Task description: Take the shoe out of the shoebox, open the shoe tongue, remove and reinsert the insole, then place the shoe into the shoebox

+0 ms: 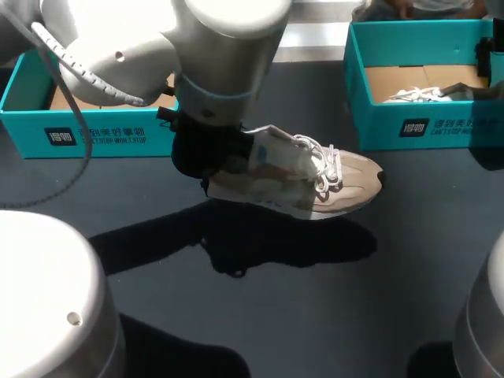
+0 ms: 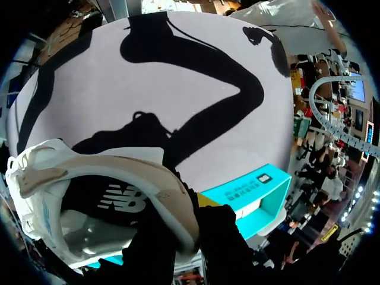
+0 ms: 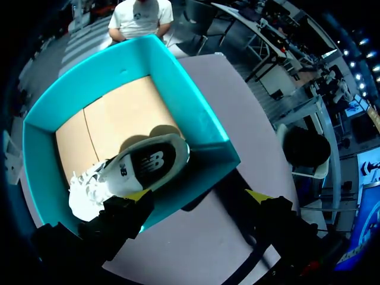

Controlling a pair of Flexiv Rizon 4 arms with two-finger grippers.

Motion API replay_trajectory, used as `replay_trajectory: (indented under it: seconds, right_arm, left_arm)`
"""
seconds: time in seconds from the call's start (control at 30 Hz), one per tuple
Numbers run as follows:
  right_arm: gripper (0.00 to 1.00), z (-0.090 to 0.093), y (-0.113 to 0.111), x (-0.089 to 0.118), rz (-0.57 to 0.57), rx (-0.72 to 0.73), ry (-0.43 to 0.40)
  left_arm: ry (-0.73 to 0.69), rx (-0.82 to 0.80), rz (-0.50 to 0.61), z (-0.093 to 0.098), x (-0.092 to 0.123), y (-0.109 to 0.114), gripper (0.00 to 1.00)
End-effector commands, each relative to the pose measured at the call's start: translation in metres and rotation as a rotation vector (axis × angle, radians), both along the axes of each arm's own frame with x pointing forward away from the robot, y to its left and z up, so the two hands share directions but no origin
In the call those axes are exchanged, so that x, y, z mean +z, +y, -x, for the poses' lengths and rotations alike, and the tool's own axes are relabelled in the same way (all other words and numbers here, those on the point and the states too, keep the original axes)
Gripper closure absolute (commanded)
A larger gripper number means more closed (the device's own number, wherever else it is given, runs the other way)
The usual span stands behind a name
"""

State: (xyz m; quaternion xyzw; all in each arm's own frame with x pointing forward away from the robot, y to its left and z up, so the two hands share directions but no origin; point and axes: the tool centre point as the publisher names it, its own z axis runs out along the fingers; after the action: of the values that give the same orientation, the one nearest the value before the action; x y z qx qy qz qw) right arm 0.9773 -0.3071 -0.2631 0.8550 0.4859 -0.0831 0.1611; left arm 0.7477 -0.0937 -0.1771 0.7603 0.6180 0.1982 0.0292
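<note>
Pinching the heel collar, my left tool [image 2: 187, 225] holds the shoe [image 1: 299, 177] high over the bench [image 1: 331, 315], between left box [image 1: 94, 130] and right box [image 1: 425, 122]. My right tool [image 3: 199, 199] hangs spread above the right box. I advise a level set-down with a firm grip, tongue toward the right tool.

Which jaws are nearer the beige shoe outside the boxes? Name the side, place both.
Left. The left jaws clamp that shoe's heel; the right jaws hang open at the right-hand shoebox's wall, apart from it.
</note>
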Motion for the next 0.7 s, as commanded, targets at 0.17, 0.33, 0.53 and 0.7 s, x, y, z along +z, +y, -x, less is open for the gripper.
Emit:
replay_trajectory:
  seconds: [0.17,0.33,0.53,0.7]
  right_arm:
    - [0.0,0.0001,-0.0003,-0.0002,-0.001,0.0,-0.001]
    - [0.0,0.0001,-0.0003,-0.0002,-0.001,0.0,-0.001]
    - [0.0,0.0001,-0.0003,-0.0002,-0.001,0.0,-0.001]
    - [0.0,0.0001,-0.0003,-0.0002,-0.001,0.0,-0.001]
  left_arm:
    - [0.043,0.008,-0.063,-0.0056,-0.0055,-0.0174,1.0]
    - [0.043,0.008,-0.063,-0.0056,-0.0055,-0.0174,1.0]
    - [0.043,0.008,-0.063,-0.0056,-0.0055,-0.0174,1.0]
    - [0.043,0.008,-0.063,-0.0056,-0.0055,-0.0174,1.0]
